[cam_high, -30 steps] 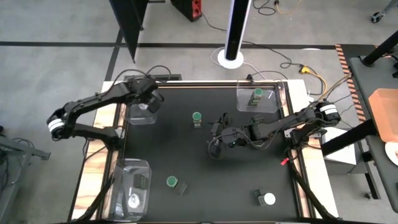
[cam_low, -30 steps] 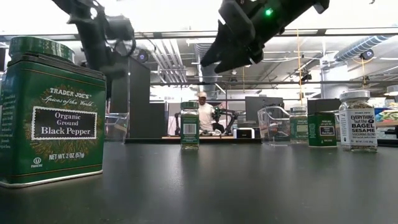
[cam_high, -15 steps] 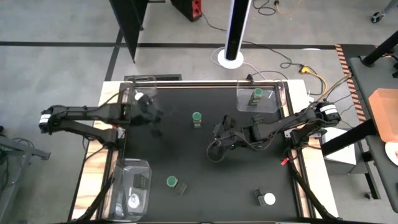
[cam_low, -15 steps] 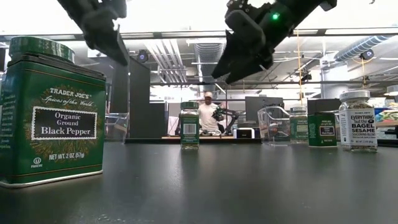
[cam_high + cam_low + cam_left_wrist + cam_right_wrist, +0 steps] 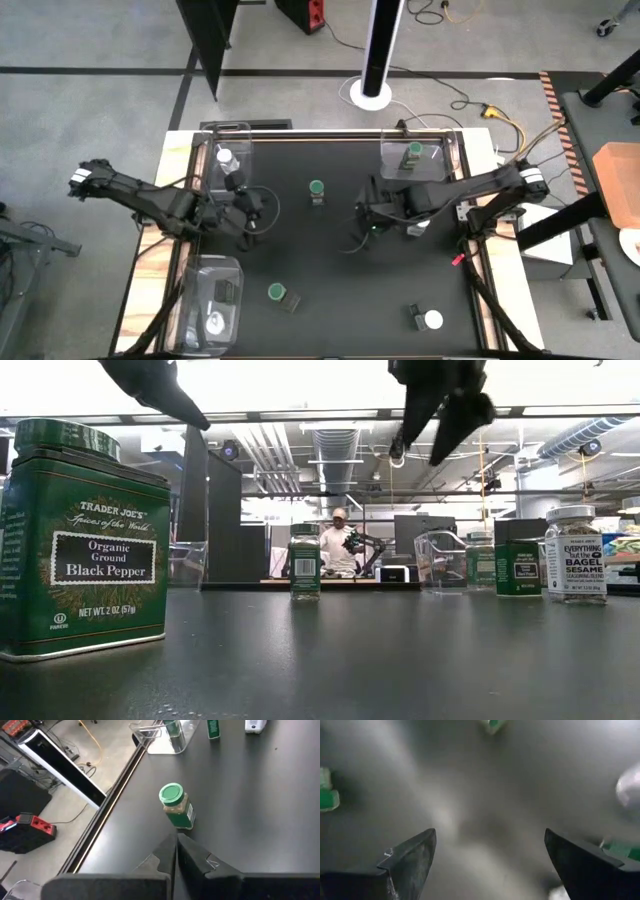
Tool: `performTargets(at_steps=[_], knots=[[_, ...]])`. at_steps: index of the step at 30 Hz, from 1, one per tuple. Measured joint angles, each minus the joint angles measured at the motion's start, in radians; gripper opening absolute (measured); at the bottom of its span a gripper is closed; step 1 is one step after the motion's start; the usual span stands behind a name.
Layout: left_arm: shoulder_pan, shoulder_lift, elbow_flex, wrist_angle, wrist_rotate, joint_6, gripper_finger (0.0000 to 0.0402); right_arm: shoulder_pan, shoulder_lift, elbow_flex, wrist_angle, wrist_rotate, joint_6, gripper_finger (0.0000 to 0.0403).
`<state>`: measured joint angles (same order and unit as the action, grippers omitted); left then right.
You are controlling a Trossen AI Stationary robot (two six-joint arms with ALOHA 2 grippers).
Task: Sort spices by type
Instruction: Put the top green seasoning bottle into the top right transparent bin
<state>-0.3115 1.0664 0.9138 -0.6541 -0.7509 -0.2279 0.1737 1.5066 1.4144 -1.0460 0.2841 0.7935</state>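
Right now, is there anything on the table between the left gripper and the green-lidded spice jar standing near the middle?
Nothing visible. The left gripper, shut, points at the green-lidded spice jar, and only bare black table lies between them. The right gripper hangs open on the jar's other side, not in that line.

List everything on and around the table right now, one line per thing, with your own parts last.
Green-lidded jar: one, standing loose at the table's far middle.
Green-lidded jar: one, inside the far right tray.
Green-lidded tin: one, near the front, left of centre.
White-lidded jar: one, at the front right.
White-lidded jar: one, inside the far left tray.
Clear trays: three; far left, far right, front left, the last holding small items I cannot identify.
Table: one, black.
Person: one, in the room behind.
Left hand: shut, empty, over the table's left side.
Right hand: open, empty, above the centre.
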Motion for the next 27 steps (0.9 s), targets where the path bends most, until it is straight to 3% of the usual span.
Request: performTargets(at_steps=[8,12,27], knots=[[0.0,0.0,0.0,0.004,0.0,-0.002,0.0,0.025,0.0,0.107,-0.359,-0.124,0.244,0.0363],[0.0,0.0,0.0,0.004,0.0,0.002,0.0,0.024,0.0,0.129,-0.525,-0.135,0.321,0.0363],[0.0,0.001,0.0,0.003,0.0,0.009,0.0,-0.016,-0.022,0.095,-0.524,-0.149,0.338,0.0363]])
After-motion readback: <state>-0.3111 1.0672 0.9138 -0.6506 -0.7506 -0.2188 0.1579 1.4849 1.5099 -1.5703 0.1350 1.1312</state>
